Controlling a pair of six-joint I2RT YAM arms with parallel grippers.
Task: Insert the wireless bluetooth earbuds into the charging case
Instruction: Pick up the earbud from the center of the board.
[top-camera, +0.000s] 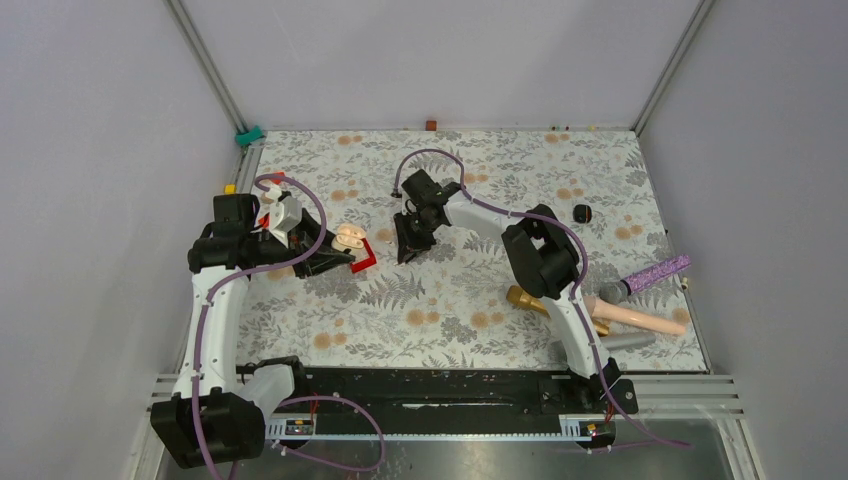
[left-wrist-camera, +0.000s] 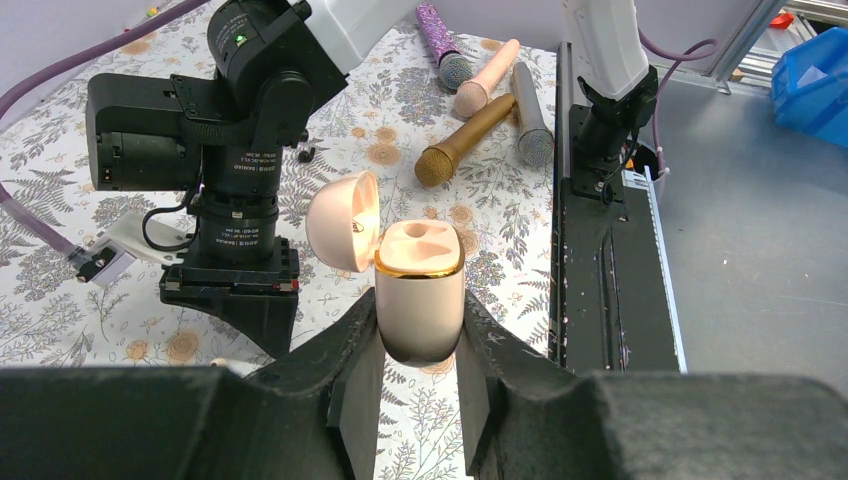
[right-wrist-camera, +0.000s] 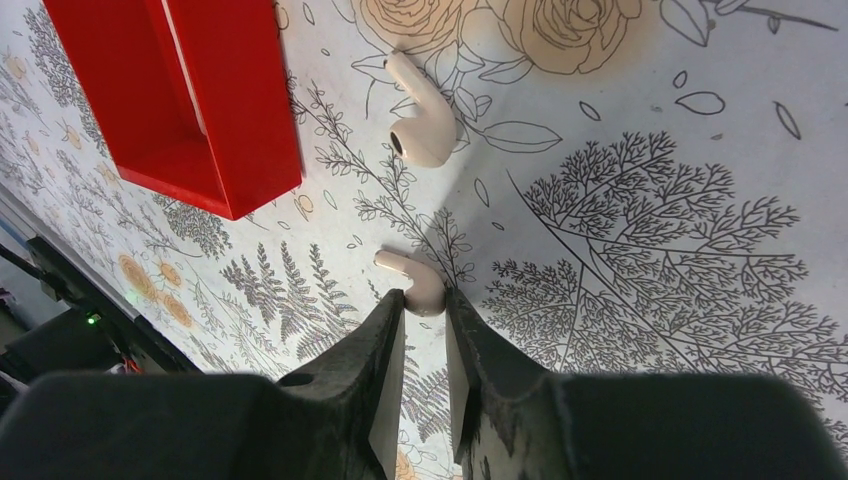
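**A:** Floral worktop (top-camera: 600, 180), two arms. How far had it got?

**B:** Barely started, I'd say. Left jaws were clamped on the case (left-wrist-camera: 420, 290), holding it upright with the lid (left-wrist-camera: 340, 220) flipped open and both sockets empty.

**A:** And the buds?

**B:** Both pale ones lay on the worktop. Right jaws were narrow, pinching the near bud (right-wrist-camera: 408, 270). The far bud (right-wrist-camera: 425, 130) sat just beside the red box (right-wrist-camera: 200, 100). So lifting and both insertions were left to do.

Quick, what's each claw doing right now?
Left claw: closed on the charging case.
Right claw: closed on a pale earbud on the table.
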